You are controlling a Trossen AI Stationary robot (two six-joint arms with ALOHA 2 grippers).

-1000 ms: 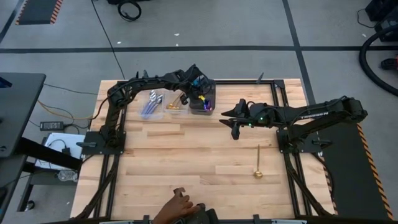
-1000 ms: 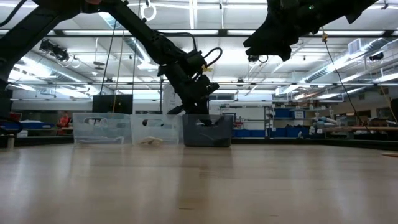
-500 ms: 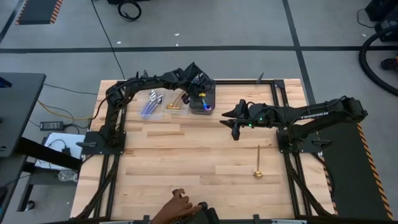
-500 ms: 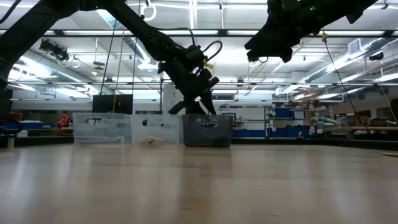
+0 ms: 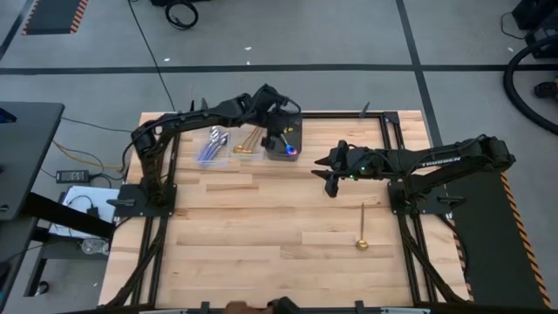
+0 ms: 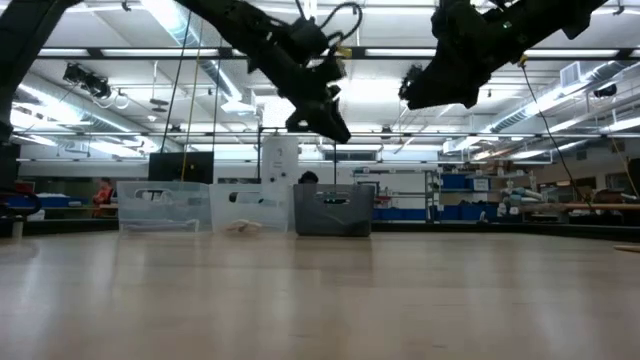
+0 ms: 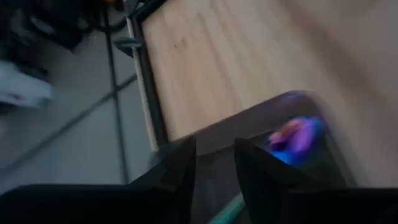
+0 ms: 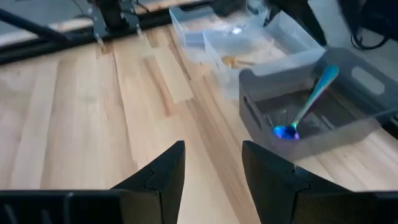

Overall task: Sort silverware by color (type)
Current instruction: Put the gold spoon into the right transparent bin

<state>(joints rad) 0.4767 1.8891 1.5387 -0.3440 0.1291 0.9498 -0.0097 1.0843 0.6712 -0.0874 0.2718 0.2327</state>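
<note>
Nearest, toward the lower right of the high view, a single gold spoon [image 5: 360,228] lies flat on the bare counter [image 5: 261,227], bowl end toward the bottom, handle pointing up the frame. It looks light, stiff and slick, and so thin that it lies almost flush with the wood; the best hold is probably across the narrow handle near its middle, fingers closing squarely so it cannot skate away.

Above it, right of centre, the right gripper [image 5: 328,179] hovers over open counter with its fingers apart and nothing between them.

Farther back, along the upper edge of the counter, stand three bins: a clear one with lilac-handled spoons [image 5: 213,142], a clear one with gold spoons [image 5: 246,145], and a grey bin [image 5: 285,140] holding an iridescent spoon [image 8: 306,103] propped against its wall. The left gripper [image 5: 274,120] hangs above the grey bin, its fingers slightly apart and empty.
</note>
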